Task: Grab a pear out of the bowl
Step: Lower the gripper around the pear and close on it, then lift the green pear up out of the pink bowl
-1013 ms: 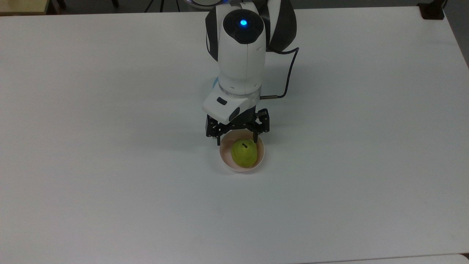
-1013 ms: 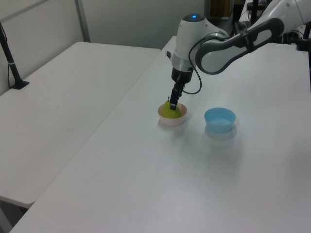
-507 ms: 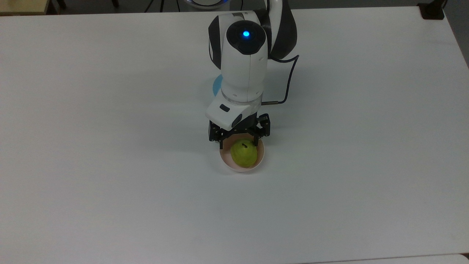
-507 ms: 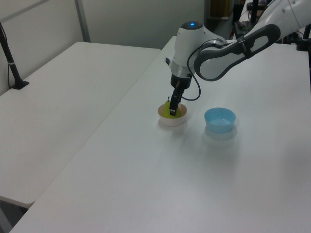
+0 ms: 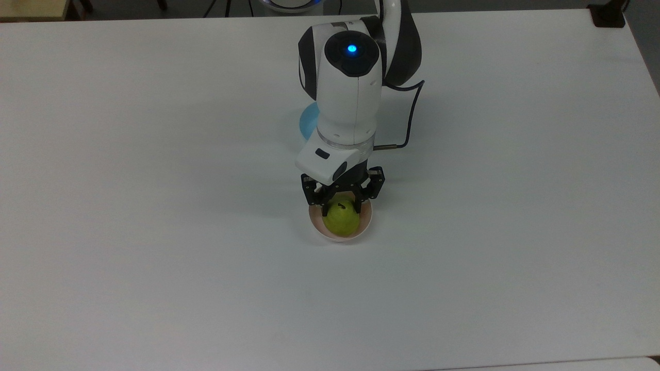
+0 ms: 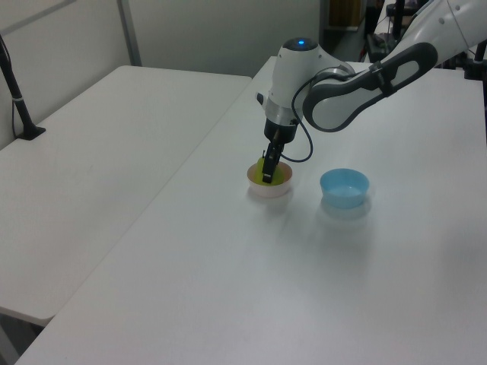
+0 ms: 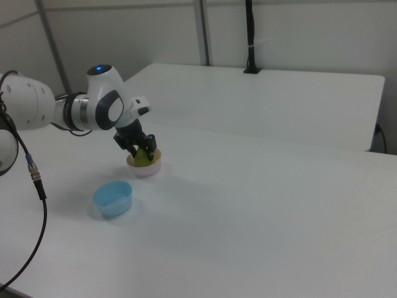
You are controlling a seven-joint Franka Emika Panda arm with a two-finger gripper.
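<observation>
The yellow-green pear (image 5: pixel 342 221) lies in the pale pink bowl (image 5: pixel 315 226) near the table's middle. My gripper (image 5: pixel 341 207) reaches down into the bowl from the top view's upper side. Its black fingers (image 5: pixel 326 208) stand on either side of the pear's upper half and look closed against it. The pear still rests in the bowl. In the left view the gripper (image 6: pixel 267 173) covers part of the pear (image 6: pixel 275 176) inside the bowl (image 6: pixel 271 188). In the right view the gripper (image 7: pixel 141 151) sits over the pear (image 7: pixel 144 159) and bowl (image 7: pixel 147 169).
A light blue bowl (image 6: pixel 344 188) stands beside the pink one, partly under the arm in the top view (image 5: pixel 308 122) and nearer the camera in the right view (image 7: pixel 113 198). A black cable (image 5: pixel 410 121) hangs off the wrist. A second white table (image 6: pixel 99 144) adjoins.
The gripper has moved down over the bowl and toward the top view's lower right. Its fingers have drawn in from a wide stance to the pear's sides.
</observation>
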